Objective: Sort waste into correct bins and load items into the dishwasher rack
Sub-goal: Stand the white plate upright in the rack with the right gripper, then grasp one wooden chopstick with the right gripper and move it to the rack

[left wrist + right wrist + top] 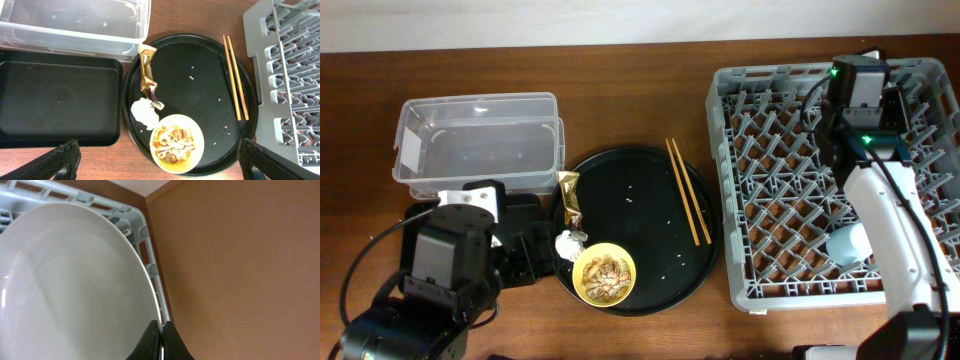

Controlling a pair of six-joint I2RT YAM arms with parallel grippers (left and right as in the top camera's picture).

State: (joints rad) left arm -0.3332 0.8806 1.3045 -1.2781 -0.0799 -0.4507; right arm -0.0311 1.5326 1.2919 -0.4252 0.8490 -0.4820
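Plate point(70, 290) pinched at rim between right fingers point(149, 342), grey rack point(770, 150) behind it, left fingers point(62, 159) spread, wrapper point(147, 75) print unreadable

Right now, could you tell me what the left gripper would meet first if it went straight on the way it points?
Most likely the yellow bowl of food scraps on the round black tray; it lies between the fingers of the open left gripper, though depth is unclear.
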